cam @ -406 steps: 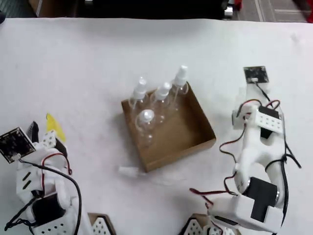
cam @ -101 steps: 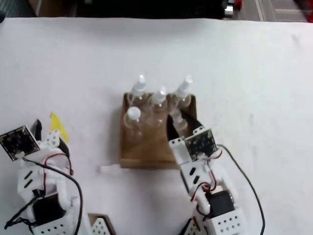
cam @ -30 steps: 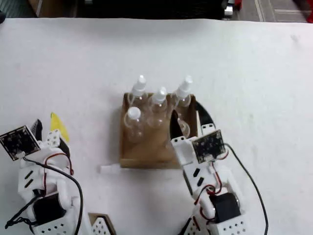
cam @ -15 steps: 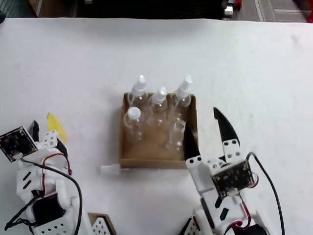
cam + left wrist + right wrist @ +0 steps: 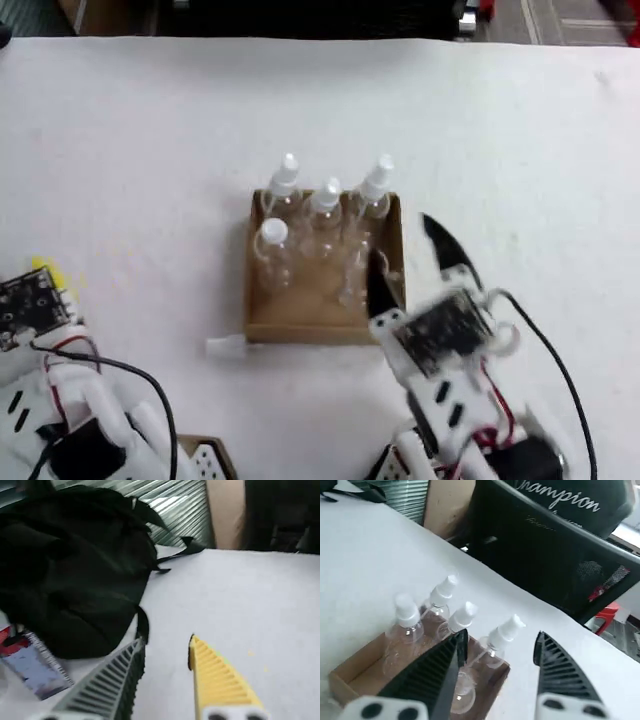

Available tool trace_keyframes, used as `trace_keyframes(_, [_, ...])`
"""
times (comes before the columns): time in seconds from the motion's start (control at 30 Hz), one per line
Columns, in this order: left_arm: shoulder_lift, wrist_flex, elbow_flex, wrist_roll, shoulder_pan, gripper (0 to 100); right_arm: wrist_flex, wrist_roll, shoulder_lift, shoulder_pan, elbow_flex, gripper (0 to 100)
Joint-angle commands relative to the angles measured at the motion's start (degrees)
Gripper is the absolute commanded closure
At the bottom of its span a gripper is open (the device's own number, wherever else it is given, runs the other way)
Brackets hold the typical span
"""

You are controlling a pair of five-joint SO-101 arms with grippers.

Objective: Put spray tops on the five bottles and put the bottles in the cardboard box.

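Cardboard box [image 5: 300, 330] holds your five bottles [image 5: 320, 225].
High view: your right gripper [image 5: 402, 245] gapes beside its wall. Left wrist: left gripper [image 5: 165, 642] parted above the table [image 5: 260, 595]. Right wrist: four bottles wear spray tops [image 5: 465, 614].

The white counter [image 5: 150, 130] bore a brown cardboard box [image 5: 300, 330] at centre, with a small white plastic piece [image 5: 225, 345] at its seven o'clock.

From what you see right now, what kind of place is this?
Probably an office or small lab: a white-covered table, a black mesh office chair behind it, and a black backpack near slatted blinds.
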Motion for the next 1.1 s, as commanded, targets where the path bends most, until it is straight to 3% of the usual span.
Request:
trace_keyframes(0.0, [-0.04,-0.88,3.16,-2.81,-9.01,86,1.01,0.88,14.73,-9.1,-11.08,80.9])
trace_keyframes(0.17, [-0.04,-10.29,15.38,-6.68,-23.08,86,8.75,1.41,26.15,-23.69,-21.8,80.9])
trace_keyframes(0.27, [0.22,-18.55,23.56,-9.05,-29.05,86,10.24,6.77,29.76,-30.9,-21.8,80.9])
trace_keyframes(0.4, [1.19,-14.24,23.12,-13.1,-29.05,86,6.46,11.25,36.62,-37.67,-16.7,80.9])
trace_keyframes(0.63, [1.1,-13.63,23.03,-11.25,-28.53,86,-1.63,11.78,57.45,-37.85,-14.51,80.9])
trace_keyframes(0.83, [1.1,-13.63,23.03,-11.25,-28.44,86,-3.65,16.44,65.54,-37.67,-14.95,80.9])
trace_keyframes(1.07, [1.1,-13.54,23.03,-11.25,-25.27,86,-7.96,16.62,75.65,-36.97,-15.65,80.9])
